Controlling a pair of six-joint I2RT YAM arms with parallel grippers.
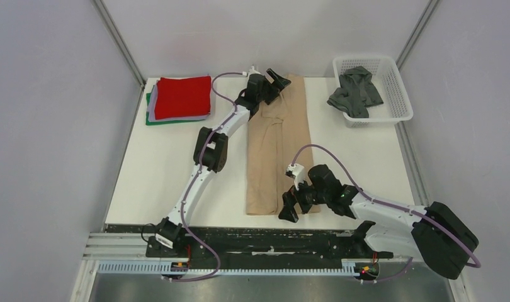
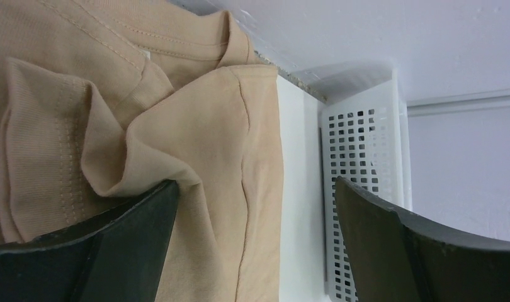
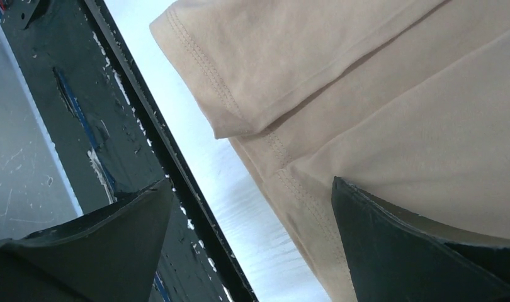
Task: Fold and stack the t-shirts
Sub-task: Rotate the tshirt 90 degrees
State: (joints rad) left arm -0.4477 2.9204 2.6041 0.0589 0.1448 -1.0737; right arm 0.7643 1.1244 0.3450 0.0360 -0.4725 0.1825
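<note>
A tan t-shirt (image 1: 277, 145), narrowed to a strip, is being shown lying from twelve to six o'clock. The left gripper (image 1: 274, 78) at its collar and right gripper (image 1: 291, 206) at its hem are being held with jaws apart, likely for halving it.

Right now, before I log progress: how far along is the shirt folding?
Done: the red t-shirt, lavender t-shirt and green t-shirt sit folded in a stack. In hand: the tan t-shirt lies folded into a long strip, left gripper open at its collar, right gripper open at its hem. Left: folding it shorter, stacking it, then the dark grey t-shirt crumpled in the basket.
</note>
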